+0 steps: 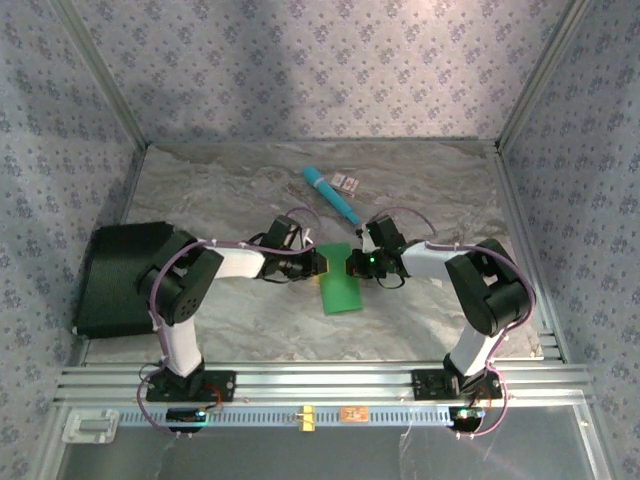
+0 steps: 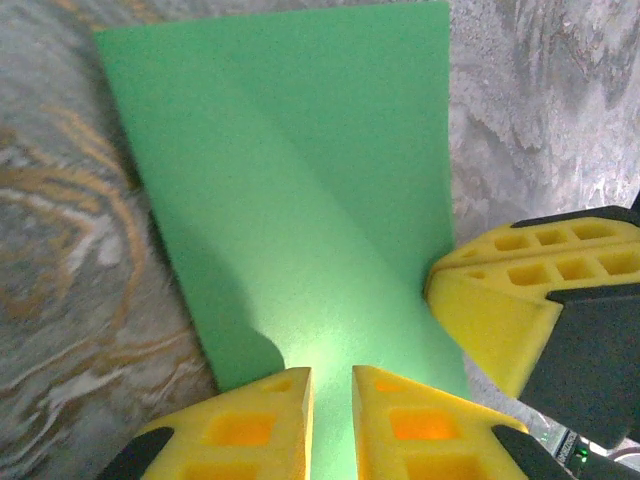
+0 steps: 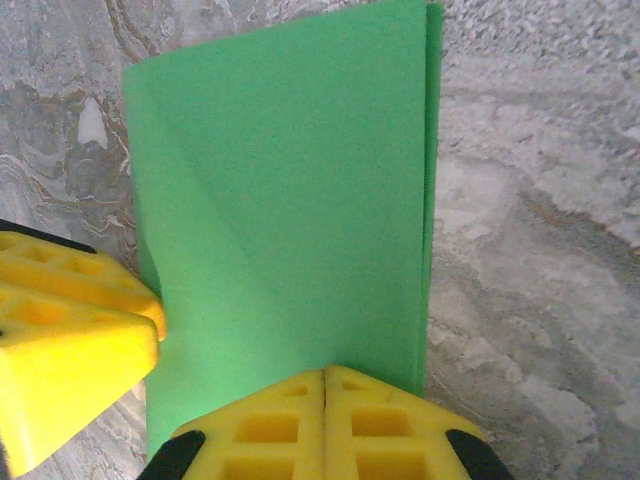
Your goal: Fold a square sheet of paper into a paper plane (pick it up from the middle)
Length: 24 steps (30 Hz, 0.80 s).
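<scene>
Marbled grey surface (image 1: 220, 190) carried everything, with a black pad (image 1: 120, 280) lying at its left edge. Both arms reached low toward the middle.

Between them lay the square sheet of paper (image 1: 342, 290), bright green and folded into a rectangle. Its long axis ran from far to near, the near end leaning slightly right. The left wrist view showed the sheet (image 2: 300, 180) flat on the stone pattern with a faint diagonal crease. In the right wrist view (image 3: 290, 180) doubled layers showed along its right edge.

The left end effector (image 1: 316, 264) met the sheet's far end from the left. Its yellow tips (image 2: 331, 375) stood a narrow gap apart with green visible between them. The right end effector (image 1: 354, 264) came in from the opposite side, and its tips (image 3: 325, 372) were pressed together at the paper's edge. Whether they pinched the paper could not be told.

Farther back lay a teal stick (image 1: 332, 195), angled from far left to near right. A small pale card (image 1: 347, 182) sat just beside its far end.
</scene>
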Motion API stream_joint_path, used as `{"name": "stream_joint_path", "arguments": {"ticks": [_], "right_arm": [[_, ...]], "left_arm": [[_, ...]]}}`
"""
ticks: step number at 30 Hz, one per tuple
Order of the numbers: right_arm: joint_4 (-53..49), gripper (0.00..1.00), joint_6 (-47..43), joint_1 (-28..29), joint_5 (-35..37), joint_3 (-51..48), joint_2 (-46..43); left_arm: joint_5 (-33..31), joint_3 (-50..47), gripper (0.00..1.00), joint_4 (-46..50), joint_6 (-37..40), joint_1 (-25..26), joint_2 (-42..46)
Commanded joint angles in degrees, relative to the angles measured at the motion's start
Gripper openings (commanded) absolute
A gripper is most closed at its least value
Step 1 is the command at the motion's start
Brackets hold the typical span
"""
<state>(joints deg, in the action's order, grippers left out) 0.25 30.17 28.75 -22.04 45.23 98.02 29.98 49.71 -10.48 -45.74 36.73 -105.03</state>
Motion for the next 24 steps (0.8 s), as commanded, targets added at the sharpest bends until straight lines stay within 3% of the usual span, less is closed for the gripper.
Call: {"name": "stream_joint_path", "arguments": {"ticks": [1,6,15,24], "right_arm": [[-8.33,0.0,-0.04,-0.37,4.89,-2.43,1.65],[-8.76,0.0,-0.11,-0.36,5.3,-2.26,1.56],[-8.57,0.0,-0.03,-0.28,5.25,-2.48,1.06],[-7.82,0.0,0.03,-0.51,1.66,-0.03,-0.92]], "left_arm": [[0.57,-0.25,0.18,1.42,-0.06,0.44,3.59],[2.13,-1.62,0.16,-0.02,-1.32,2.06,2.72],[-1.1,-4.43,0.12,0.54,-3.1,2.26,0.36],[-2.47,-0.46,0.14,6.56,-1.82,1.51,4.94]]}}
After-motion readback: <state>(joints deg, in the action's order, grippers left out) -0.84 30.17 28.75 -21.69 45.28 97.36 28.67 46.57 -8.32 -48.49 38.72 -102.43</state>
